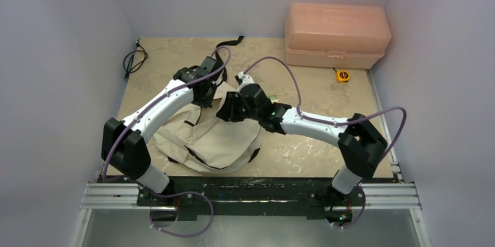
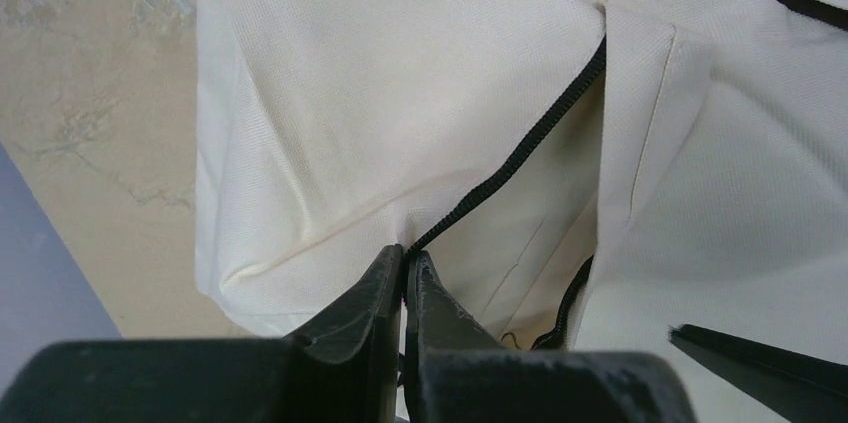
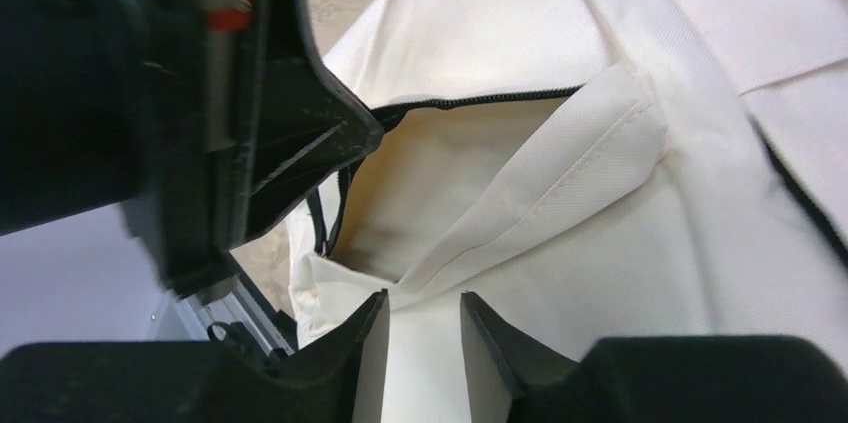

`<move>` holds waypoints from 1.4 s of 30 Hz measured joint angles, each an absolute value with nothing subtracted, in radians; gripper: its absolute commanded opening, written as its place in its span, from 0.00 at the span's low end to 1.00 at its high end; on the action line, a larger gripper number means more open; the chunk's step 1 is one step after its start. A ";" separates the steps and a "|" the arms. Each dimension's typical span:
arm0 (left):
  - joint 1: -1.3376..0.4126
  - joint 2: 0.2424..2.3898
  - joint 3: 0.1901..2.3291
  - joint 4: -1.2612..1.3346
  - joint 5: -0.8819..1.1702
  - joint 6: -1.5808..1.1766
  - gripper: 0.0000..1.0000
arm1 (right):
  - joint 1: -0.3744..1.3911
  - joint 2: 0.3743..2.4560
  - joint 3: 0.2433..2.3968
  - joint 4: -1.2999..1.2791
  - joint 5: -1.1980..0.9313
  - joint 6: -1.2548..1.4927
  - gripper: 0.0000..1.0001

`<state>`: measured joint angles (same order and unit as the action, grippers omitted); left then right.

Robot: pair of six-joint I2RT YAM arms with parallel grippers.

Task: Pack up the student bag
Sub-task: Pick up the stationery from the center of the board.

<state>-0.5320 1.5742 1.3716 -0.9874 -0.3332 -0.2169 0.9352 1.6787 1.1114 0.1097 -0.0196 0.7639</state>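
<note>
1. The bag (image 1: 216, 136) lies slumped on the desk (image 1: 315, 89), near the front edge and between the two arms. A black strap trails off toward the back.
2. This looks like the opening-up step: both tools are at the bag's top, working the mouth (image 3: 440, 163) apart, and nothing is going in yet.
3. The left tool (image 2: 405, 258) is clamped tight, with no gap between its jaws. It pinches the cream cloth right at the end of the zip (image 2: 520, 158), where the black teeth run into the tips.
4. The right tool (image 3: 425, 308) has its jaws apart. A fold of the flap (image 3: 560, 163) drops into the gap, but I see no squeeze on it, so I call that side loose.
5. The left arm reaches forward and bends in from the left, wrist tipped down over the bag's far edge. The right arm sweeps in from the right with its elbow out, wrist low, tool pointing at the same edge just beside the other.
6. The mouth gapes a little, with pale lining showing inside and the zip curving round its rim.
7. My guess for the next move: the right tool needs to bite the flap firmly, then the two pull apart so the mouth stays wide.
8. The risk is soft cloth slipping from a half-closed jaw.
9. The pink box (image 1: 335, 34) sits well apart at the back.
</note>
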 measured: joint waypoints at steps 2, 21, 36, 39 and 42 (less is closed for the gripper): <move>-0.530 1.551 1.353 -0.971 -0.330 -0.216 0.00 | 0.921 1.628 1.104 0.086 -0.027 0.734 0.46; -0.526 1.465 1.320 -0.949 -0.309 -0.216 0.00 | 0.672 1.510 0.961 -0.117 0.211 0.369 0.59; -0.524 1.465 1.320 -0.950 -0.279 -0.217 0.00 | 0.673 1.743 0.987 -0.112 0.346 0.260 0.54; -0.524 1.465 1.320 -0.950 -0.275 -0.217 0.00 | 0.673 1.752 0.987 -0.098 0.355 0.257 0.49; -0.524 1.464 1.319 -0.950 -0.273 -0.217 0.00 | 0.673 1.776 0.987 -0.083 0.362 0.253 0.44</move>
<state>-0.5240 1.4639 1.3193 -0.9504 -0.2733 -0.2169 0.6727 1.7756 0.9874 -0.0830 0.3622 0.2527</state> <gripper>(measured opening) 0.018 0.479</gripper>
